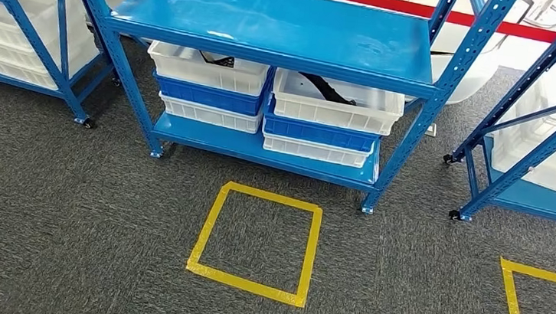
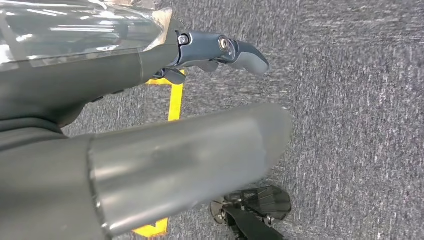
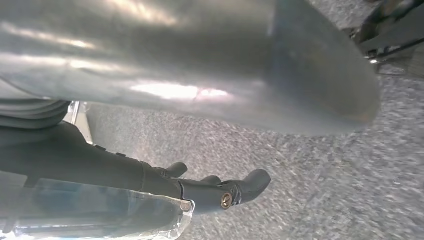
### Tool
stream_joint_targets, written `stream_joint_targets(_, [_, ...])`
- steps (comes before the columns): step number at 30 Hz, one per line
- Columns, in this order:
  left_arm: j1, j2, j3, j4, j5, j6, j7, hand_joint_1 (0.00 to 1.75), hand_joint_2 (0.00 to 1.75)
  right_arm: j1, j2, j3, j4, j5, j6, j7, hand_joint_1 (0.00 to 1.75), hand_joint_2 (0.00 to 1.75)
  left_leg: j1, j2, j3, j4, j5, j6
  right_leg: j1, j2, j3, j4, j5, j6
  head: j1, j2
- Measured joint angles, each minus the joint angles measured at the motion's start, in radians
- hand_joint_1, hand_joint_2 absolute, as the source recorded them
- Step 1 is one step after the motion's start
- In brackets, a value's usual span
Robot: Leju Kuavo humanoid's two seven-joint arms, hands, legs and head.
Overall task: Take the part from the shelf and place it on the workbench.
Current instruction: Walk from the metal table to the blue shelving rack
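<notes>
The blue shelf [image 1: 272, 26] is seen straight ahead in the head view, across a stretch of grey carpet [image 1: 61, 221], and nothing of the task is judged done yet: no part has been taken, and no table is to be seen. Everything is still left, namely the approach, the reach, the grasp, the carry and the placing.

On the lower board of the shelf two stacks of crates are found side by side. A white crate [image 1: 208, 68] tops the left stack and another white crate [image 1: 338, 101] tops the right, each with a blue crate [image 1: 208, 94] beneath. A dark part [image 1: 327, 89] is made out lying in the right top crate, and something dark is also glimpsed in the left one; which is wanted cannot be told.

The upper board overhangs both crates, so a low reach under it is likely to be called for. A yellow taped square [image 1: 255, 239] is marked on the carpet just before the shelf, seemingly a standing spot. More shelves flank either side.

The left hand [image 2: 210, 52] is seen hanging over the carpet, fingers loosely apart, nothing held. The right hand [image 3: 215, 187] is likewise seen with fingers loosely apart and nothing held.
</notes>
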Motion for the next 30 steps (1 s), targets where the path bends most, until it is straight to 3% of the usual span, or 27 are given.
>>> stream_joint_targets(1, [0.0,0.0,0.0,0.0,0.0,-0.001,0.0,0.0,0.0,0.001,0.0,0.0,0.0,0.0,0.0,0.001,0.0,0.0,0.003,-0.001,0.001,0.001,-0.002,-0.004,-0.004,0.0,0.005,-0.015,0.014,0.011,0.0,0.0])
stream_joint_targets(3, [0.001,-0.001,0.0,0.0,0.0,-0.002,0.001,0.0,0.0,0.003,-0.001,-0.001,0.0,0.0,-0.001,0.004,0.0,0.0,0.01,-0.002,0.006,0.008,-0.011,-0.019,-0.017,-0.004,0.066,-0.143,0.071,0.039,0.001,0.0])
stream_joint_targets(4, [0.001,0.0,0.0,0.0,0.0,-0.003,0.001,0.0,0.0,0.002,0.001,-0.001,0.0,0.0,-0.001,0.005,0.0,0.0,0.011,-0.002,0.007,0.013,-0.017,-0.029,-0.018,-0.004,0.096,-0.205,0.092,0.045,0.003,0.0])
stream_joint_targets(5, [0.0,0.001,0.0,0.0,0.0,-0.003,0.0,0.0,0.0,0.001,0.002,-0.002,0.0,0.0,-0.001,0.006,0.0,0.0,0.01,-0.002,0.007,0.017,-0.023,-0.039,-0.018,-0.004,0.117,-0.246,0.104,0.041,0.002,0.0])
stream_joint_targets(7, [-0.001,0.002,0.0,0.0,0.0,-0.004,0.0,0.0,0.0,0.0,0.002,-0.003,0.0,0.0,-0.001,0.006,0.0,0.0,0.008,-0.002,0.009,0.021,-0.03,-0.053,-0.011,0.001,0.124,-0.256,0.101,0.015,0.0,0.0])
stream_joint_targets(9, [-0.003,0.001,0.0,0.0,0.0,-0.004,0.0,0.0,0.0,0.001,0.001,-0.006,0.0,0.0,-0.001,0.006,0.0,0.0,0.016,-0.003,0.011,0.024,-0.035,-0.059,-0.011,0.003,0.126,-0.253,0.097,-0.008,-0.003,0.0])
stream_joint_targets(11, [-0.003,0.001,0.001,0.0,0.0,-0.004,-0.001,0.0,0.0,0.002,0.001,-0.008,0.0,0.001,-0.001,0.006,0.0,0.0,0.021,-0.006,-0.014,0.079,-0.067,-0.061,-0.009,0.005,0.133,-0.253,0.094,-0.024,-0.005,0.0])
stream_joint_targets(14, [-0.001,0.0,0.002,0.0,0.0,-0.004,-0.001,0.0,0.0,0.002,0.001,-0.009,0.0,0.001,-0.001,0.006,0.0,0.0,0.015,-0.013,-0.131,0.285,-0.146,-0.055,0.005,0.006,0.141,-0.253,0.085,-0.043,-0.007,0.0])
stream_joint_targets(15, [0.0,0.001,0.002,0.0,0.0,-0.004,-0.001,0.0,0.0,0.002,0.001,-0.01,0.0,0.001,-0.001,0.006,0.0,0.0,0.012,-0.014,-0.162,0.327,-0.149,-0.051,0.01,0.006,0.145,-0.253,0.081,-0.047,-0.007,0.0])
stream_joint_targets(16, [0.001,0.001,0.002,0.0,0.0,-0.004,-0.001,0.0,0.0,0.002,0.001,-0.01,0.0,0.001,-0.001,0.006,0.0,0.0,0.009,-0.014,-0.175,0.331,-0.13,-0.044,0.015,0.008,0.15,-0.253,0.078,-0.052,-0.007,0.0])
stream_joint_targets(17, [0.001,0.001,0.003,0.0,0.001,-0.004,-0.001,0.0,0.0,0.002,0.001,-0.01,0.0,0.001,-0.001,0.006,0.0,0.0,0.005,-0.014,-0.168,0.296,-0.093,-0.034,0.019,0.01,0.157,-0.253,0.074,-0.055,-0.007,0.0])
stream_joint_targets(19, [0.001,0.002,0.003,0.0,0.001,-0.004,-0.001,0.0,0.0,0.002,0.002,-0.01,0.0,0.001,-0.001,0.006,0.0,0.0,-0.006,-0.019,-0.121,0.17,-0.012,-0.011,0.025,0.014,0.169,-0.253,0.064,-0.057,-0.007,0.0])
stream_joint_targets(20, [0.0,0.002,0.004,0.0,0.001,-0.004,-0.001,0.0,0.0,0.001,0.003,-0.01,0.0,0.001,-0.001,0.006,0.0,0.0,-0.011,-0.02,-0.1,0.117,0.008,-0.004,0.028,0.016,0.17,-0.253,0.059,-0.054,-0.007,0.0])
stream_joint_targets(21, [0.0,0.003,0.004,0.0,0.001,-0.004,-0.001,0.0,0.0,0.001,0.004,-0.01,0.0,0.001,-0.001,0.006,0.0,0.0,-0.016,-0.02,-0.086,0.086,0.014,0.0,0.03,0.018,0.17,-0.253,0.054,-0.049,-0.007,0.0])
stream_joint_targets(24, [-0.001,0.001,0.005,0.0,0.001,-0.003,-0.001,0.0,0.0,-0.002,0.003,-0.01,0.0,0.002,-0.001,0.006,0.0,0.0,-0.022,-0.02,-0.07,0.061,0.005,0.001,0.03,0.017,0.172,-0.255,0.043,-0.033,-0.007,0.0])
stream_joint_targets(26, [-0.001,0.0,0.006,0.0,0.001,-0.001,-0.001,0.0,0.0,-0.003,0.003,-0.01,0.0,0.003,-0.001,0.006,0.0,0.0,-0.018,-0.02,-0.052,0.042,0.006,0.009,0.029,0.014,0.159,-0.215,0.022,-0.028,-0.006,0.0])
stream_joint_targets(27, [-0.002,0.0,0.006,0.0,0.002,0.0,-0.001,0.0,0.0,-0.003,0.003,-0.01,0.0,0.004,-0.001,0.006,0.0,0.0,-0.016,-0.018,-0.045,0.036,0.006,0.012,0.027,0.012,0.133,-0.165,0.003,-0.028,-0.005,0.0])
stream_joint_targets(29, [-0.003,0.0,0.007,0.0,0.002,0.001,-0.002,0.0,0.0,-0.003,0.003,-0.011,0.0,0.004,-0.001,0.006,0.0,0.0,-0.016,-0.016,-0.037,0.034,-0.001,0.016,0.024,0.012,0.051,-0.033,-0.042,-0.028,-0.004,0.0])
stream_joint_targets(30, [-0.003,-0.001,0.007,0.0,0.002,0.001,-0.002,0.0,0.0,-0.002,0.003,-0.012,0.0,0.004,-0.001,0.006,0.0,0.0,-0.016,-0.017,-0.033,0.034,-0.007,0.015,0.021,0.012,0.017,0.014,-0.05,-0.022,-0.004,0.0])
